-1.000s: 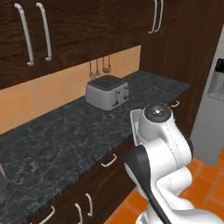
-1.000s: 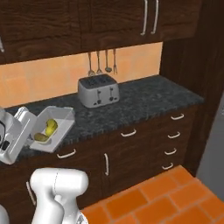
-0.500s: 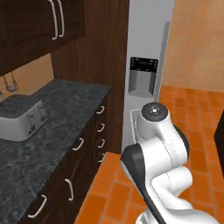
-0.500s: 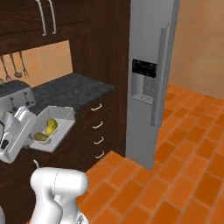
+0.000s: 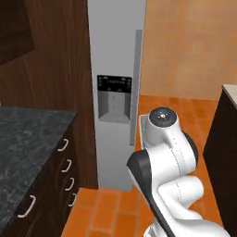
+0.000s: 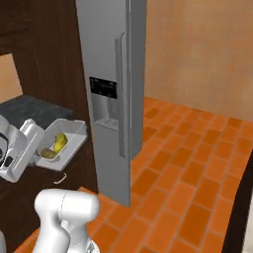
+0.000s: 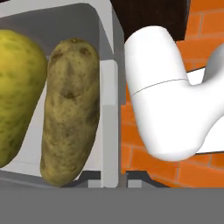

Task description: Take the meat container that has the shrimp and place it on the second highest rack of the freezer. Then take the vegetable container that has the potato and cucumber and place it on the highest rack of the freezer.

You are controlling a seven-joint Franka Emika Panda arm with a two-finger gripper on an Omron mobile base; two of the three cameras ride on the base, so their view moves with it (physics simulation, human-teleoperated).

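the gripper (image 6: 33,157) is clamped narrow on the near rim of the vegetable container (image 6: 62,148), carrying it off to the arm's left side, clear of the floor and roughly at the height of the dark surface (image 6: 29,109) behind it. in the right base view the tray looks only slightly tilted, which fits the load: loose produce would roll out if the hand tipped much more. inside it lie the potato (image 7: 70,109), a brownish lump along the tray wall, and the cucumber (image 7: 19,96), yellow-green and pressed right beside it; the hand view looks straight onto both, so the grip sits at the tray's edge rather than over the food.

beyond the tray stands the freezer (image 6: 111,94), tall and grey, with its dispenser panel (image 5: 114,98) and long bar handle (image 5: 135,88). from both base views its dispenser door looks open, hiding the racks behind it. the tray is near the freezer but well apart from its front.

my reading: this is the carry stage of the vegetable step, and the tray has to go round that open door to reach the highest rack. with the only gripper occupied, that is the awkward part ahead.
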